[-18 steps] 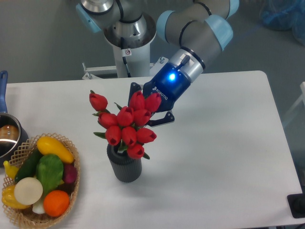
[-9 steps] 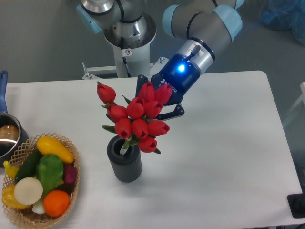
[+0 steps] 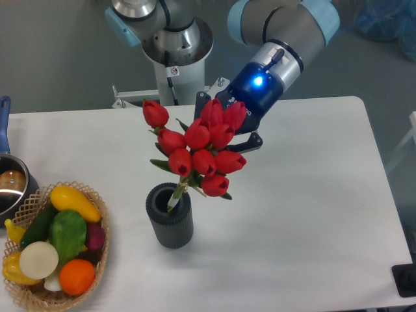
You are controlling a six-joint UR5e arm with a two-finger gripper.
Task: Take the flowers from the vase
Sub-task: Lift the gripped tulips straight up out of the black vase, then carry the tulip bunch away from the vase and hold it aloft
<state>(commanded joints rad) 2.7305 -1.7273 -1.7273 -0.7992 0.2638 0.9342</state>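
The flowers (image 3: 199,149), a bunch of red tulip buds with green leaves, hang tilted above and to the right of the vase. Their stem tips still reach into the vase's mouth. The vase (image 3: 169,216) is dark grey, ribbed and upright on the white table. My gripper (image 3: 224,133) is behind the bunch, largely hidden by the buds, and is shut on the flowers; a black finger (image 3: 249,141) shows at the right of the bunch. A blue light glows on the wrist.
A wicker basket (image 3: 97,257) of colourful vegetables stands at the front left. A steel pot (image 3: 12,188) with a blue handle is at the left edge. The robot base (image 3: 175,49) stands behind the table.
The gripper has risen and moved right with the flowers. The bunch has lifted partly out of the vase, so its open mouth and the stems now show. The vase has not moved.
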